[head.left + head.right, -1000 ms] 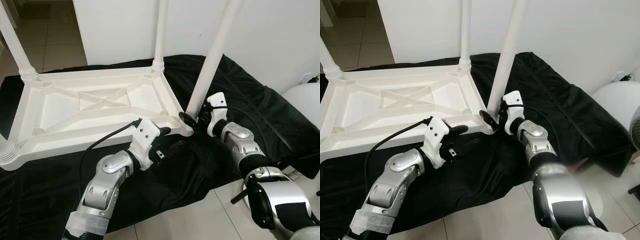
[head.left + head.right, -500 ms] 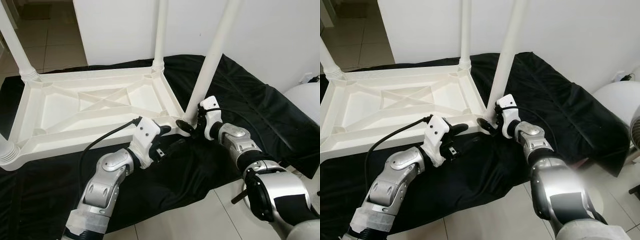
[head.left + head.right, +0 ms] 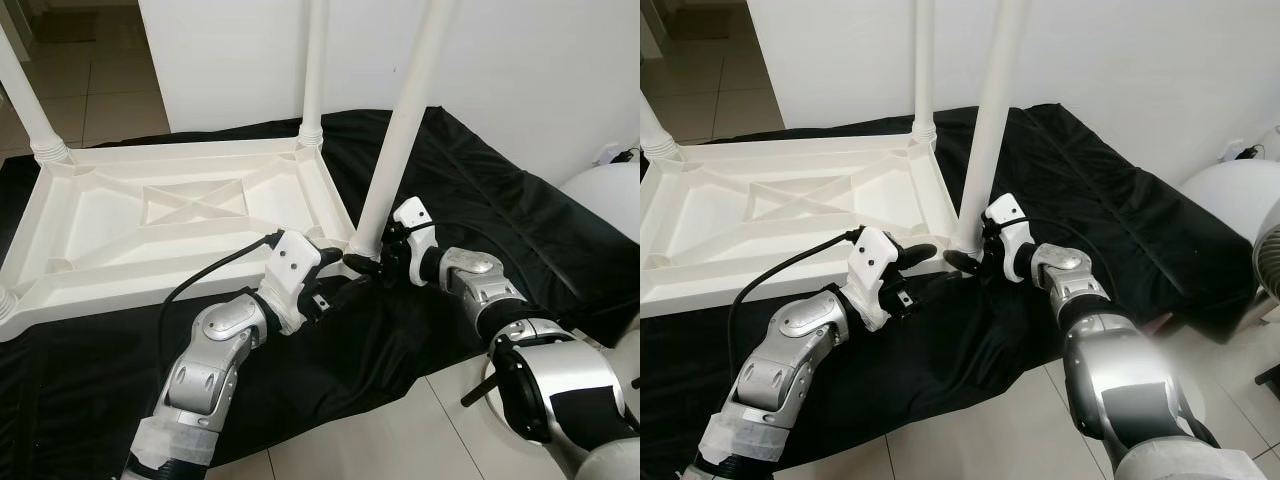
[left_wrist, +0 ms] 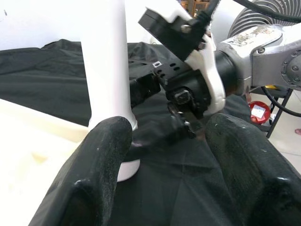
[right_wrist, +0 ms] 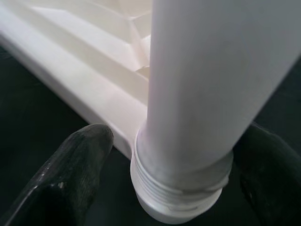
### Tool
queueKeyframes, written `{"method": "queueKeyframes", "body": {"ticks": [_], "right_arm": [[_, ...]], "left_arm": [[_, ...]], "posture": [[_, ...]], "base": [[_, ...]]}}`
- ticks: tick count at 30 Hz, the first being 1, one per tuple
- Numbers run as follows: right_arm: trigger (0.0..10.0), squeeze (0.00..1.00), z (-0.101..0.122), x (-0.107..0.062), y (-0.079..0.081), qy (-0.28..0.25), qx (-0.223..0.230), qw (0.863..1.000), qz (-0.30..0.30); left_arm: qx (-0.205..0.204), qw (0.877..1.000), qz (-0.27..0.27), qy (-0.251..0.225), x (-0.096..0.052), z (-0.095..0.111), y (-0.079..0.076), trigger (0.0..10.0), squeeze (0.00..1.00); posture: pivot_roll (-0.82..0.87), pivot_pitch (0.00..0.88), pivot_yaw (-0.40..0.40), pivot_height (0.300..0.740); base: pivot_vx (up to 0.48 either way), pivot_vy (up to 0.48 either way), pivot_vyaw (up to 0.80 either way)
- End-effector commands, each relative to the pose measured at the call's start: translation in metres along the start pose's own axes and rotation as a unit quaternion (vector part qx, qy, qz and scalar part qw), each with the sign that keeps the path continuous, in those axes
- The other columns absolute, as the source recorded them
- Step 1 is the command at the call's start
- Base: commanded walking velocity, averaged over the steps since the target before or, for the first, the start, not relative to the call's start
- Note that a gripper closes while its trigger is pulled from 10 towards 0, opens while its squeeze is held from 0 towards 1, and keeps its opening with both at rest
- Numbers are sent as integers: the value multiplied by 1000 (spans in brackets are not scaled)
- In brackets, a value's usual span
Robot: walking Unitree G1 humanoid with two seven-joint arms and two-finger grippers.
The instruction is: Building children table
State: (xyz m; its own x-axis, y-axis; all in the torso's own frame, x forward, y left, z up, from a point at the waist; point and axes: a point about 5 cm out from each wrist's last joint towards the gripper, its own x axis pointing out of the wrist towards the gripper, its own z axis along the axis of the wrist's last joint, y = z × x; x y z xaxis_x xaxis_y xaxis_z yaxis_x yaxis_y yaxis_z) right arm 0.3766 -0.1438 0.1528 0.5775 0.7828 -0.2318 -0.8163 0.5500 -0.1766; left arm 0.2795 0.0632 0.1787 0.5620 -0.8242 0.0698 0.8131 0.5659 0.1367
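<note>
A white plastic table top (image 3: 150,215) lies upside down on a black cloth (image 3: 480,190), with white legs standing up from its corners. My right gripper (image 3: 370,256) is open, its fingers (image 5: 75,169) straddling the threaded base of the near right leg (image 3: 400,130); a thin gap shows beside the collar. My left gripper (image 3: 338,276) hovers open just off the table's near edge, pointing at that leg base (image 4: 110,70), with nothing between its fingers (image 4: 101,160).
Two more legs stand at the far right corner (image 3: 315,60) and the far left corner (image 3: 25,95). A white wall rises close behind. A white rounded object (image 3: 605,195) and a fan (image 3: 1268,260) sit at the right. Tiled floor lies in front of the cloth.
My right wrist has turned and dropped lower around the base of the near right leg. The left arm has hardly moved. The whole picture has shifted slightly.
</note>
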Motion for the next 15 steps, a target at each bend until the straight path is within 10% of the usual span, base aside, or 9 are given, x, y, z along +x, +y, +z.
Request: {"method": "queueKeyframes", "body": {"ticks": [1, 15], "right_arm": [[10000, 0, -16, -1, 14, 24, 4, 998, 62], [10000, 0, -18, -21, 5, -14, 0, 999, 42]], "left_arm": [[2, 999, 53, 5, -2, 0, 6, 10000, 0], [9, 999, 43, 18, -7, -3, 9, 10000, 0]], "posture": [[-5, 46, -23, 740], [-12, 48, -26, 740]], "base": [[0, 0, 0], [0, 0, 0]]}}
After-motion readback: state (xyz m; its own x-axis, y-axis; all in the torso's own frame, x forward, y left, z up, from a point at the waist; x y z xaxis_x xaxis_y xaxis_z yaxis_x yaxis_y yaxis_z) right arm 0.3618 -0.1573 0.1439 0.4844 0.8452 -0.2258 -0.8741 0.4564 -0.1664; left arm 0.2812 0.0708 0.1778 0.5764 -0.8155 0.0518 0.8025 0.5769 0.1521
